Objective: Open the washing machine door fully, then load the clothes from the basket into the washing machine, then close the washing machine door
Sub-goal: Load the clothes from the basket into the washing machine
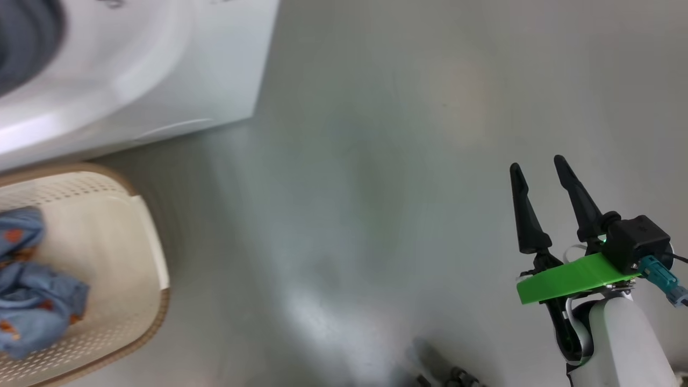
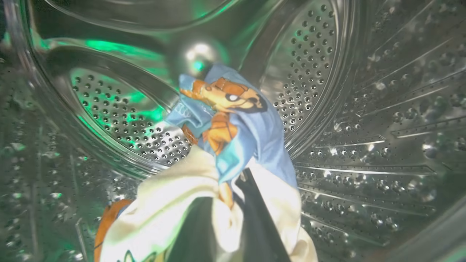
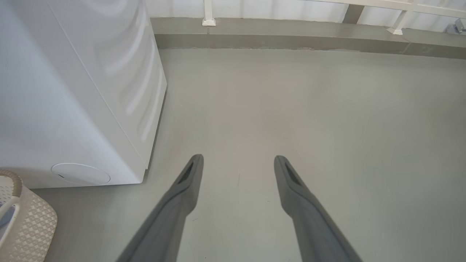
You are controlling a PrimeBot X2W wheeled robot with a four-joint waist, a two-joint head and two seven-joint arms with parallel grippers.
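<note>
My left gripper (image 2: 233,183) is deep inside the steel perforated drum (image 2: 364,145) of the washing machine (image 1: 134,64). It is shut on a bundle of clothes (image 2: 247,134): light blue fabric with orange prints and a cream piece draped over its dark fingers. More blue clothes (image 1: 32,301) lie in the cream basket (image 1: 145,269) on the floor in front of the machine. My right gripper (image 1: 537,163) hovers open over bare floor to the right, well away from both. The washing machine door is out of view.
The right wrist view looks past the open right gripper (image 3: 238,157) to the washing machine's white side (image 3: 72,91), its round lower cap (image 3: 80,174) and a corner of the basket (image 3: 32,225). Grey floor runs to a low kerb (image 3: 291,36) with white railing posts.
</note>
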